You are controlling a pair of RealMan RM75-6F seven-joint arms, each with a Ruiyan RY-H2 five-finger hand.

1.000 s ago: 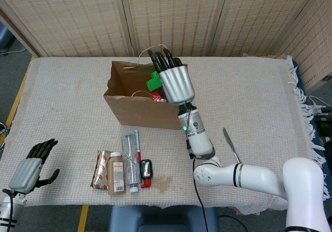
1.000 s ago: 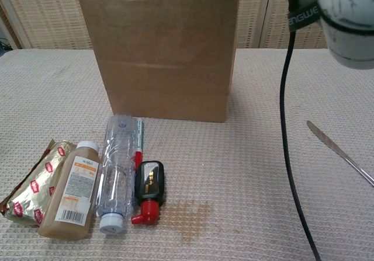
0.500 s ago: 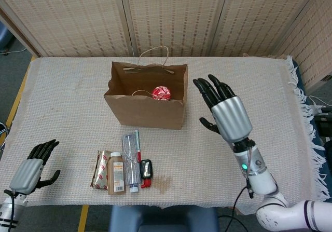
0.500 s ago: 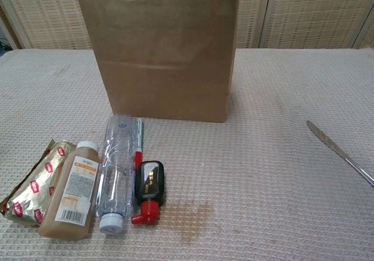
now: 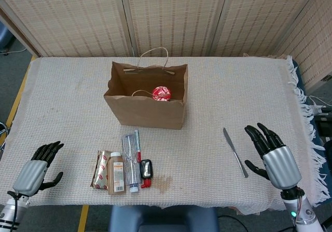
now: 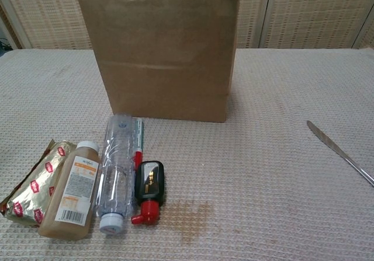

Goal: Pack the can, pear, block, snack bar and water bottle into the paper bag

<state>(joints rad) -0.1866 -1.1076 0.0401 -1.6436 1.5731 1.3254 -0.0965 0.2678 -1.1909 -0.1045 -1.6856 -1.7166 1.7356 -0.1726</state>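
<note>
The brown paper bag (image 5: 148, 107) (image 6: 160, 51) stands upright in the middle of the table, its top open. The red top of a can (image 5: 161, 92) shows inside it. In front of the bag lie the clear water bottle (image 5: 130, 162) (image 6: 115, 170) and the foil-wrapped snack bar (image 5: 100, 169) (image 6: 32, 185), side by side with other items. My right hand (image 5: 272, 154) hovers open at the table's front right, holding nothing. Low at the front left is my left hand (image 5: 37, 167), open and holding nothing. Neither hand shows in the chest view. Pear and block are not visible.
A brown drink bottle (image 5: 116, 173) (image 6: 71, 190) lies between snack bar and water bottle. A red-tipped marker (image 5: 137, 141) (image 6: 138, 141) and a small black-and-red gadget (image 5: 146, 171) (image 6: 148, 190) lie right of the water bottle. A knife (image 5: 234, 152) (image 6: 342, 153) rests near my right hand.
My right hand has pulled back from over the bag to the front right of the table, and the green block it held there is gone from sight. The left hand barely moved.
</note>
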